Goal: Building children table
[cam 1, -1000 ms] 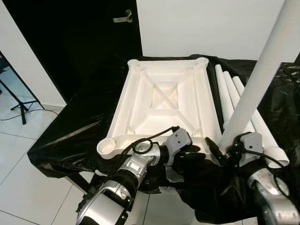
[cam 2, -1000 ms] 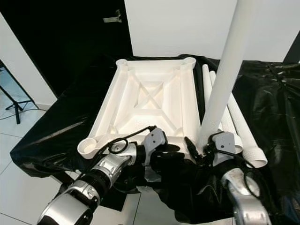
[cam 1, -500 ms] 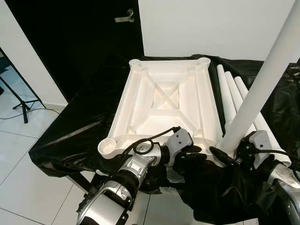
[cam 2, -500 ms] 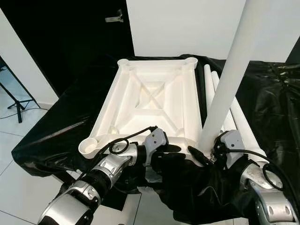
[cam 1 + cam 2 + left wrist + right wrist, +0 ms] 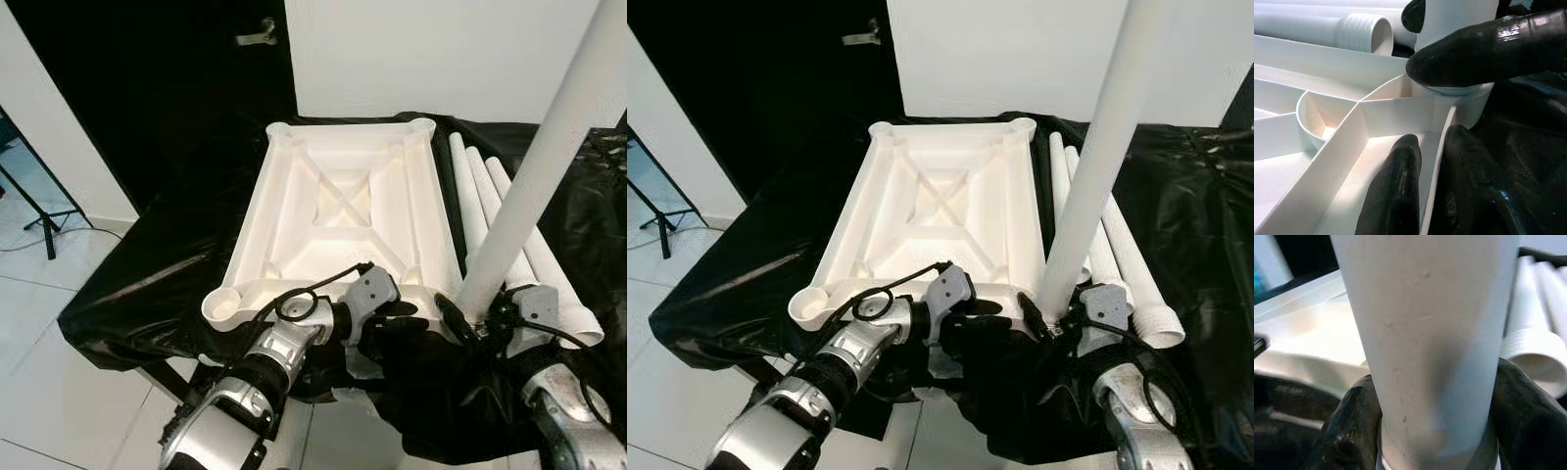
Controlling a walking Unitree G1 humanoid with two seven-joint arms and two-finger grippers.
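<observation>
Leg [image 5: 534,181] straightened slightly; right gripper [image 5: 1425,431] clasps it, top cropped

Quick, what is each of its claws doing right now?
Left gripper: closed on the rim of the white tabletop.
Right gripper: closed around the upright white leg.

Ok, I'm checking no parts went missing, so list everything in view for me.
Tabletop: one, white, upside down on the black sheet.
Standing leg: one, white, upright at the tabletop's near right corner socket.
Spare legs: three, white, lying right of the tabletop.
Sheet: one, black, under the parts.
Door: one, black, behind.
Left claw: black, on the tabletop's rim by the socket.
Right claw: black, closed on the standing leg's base.
</observation>
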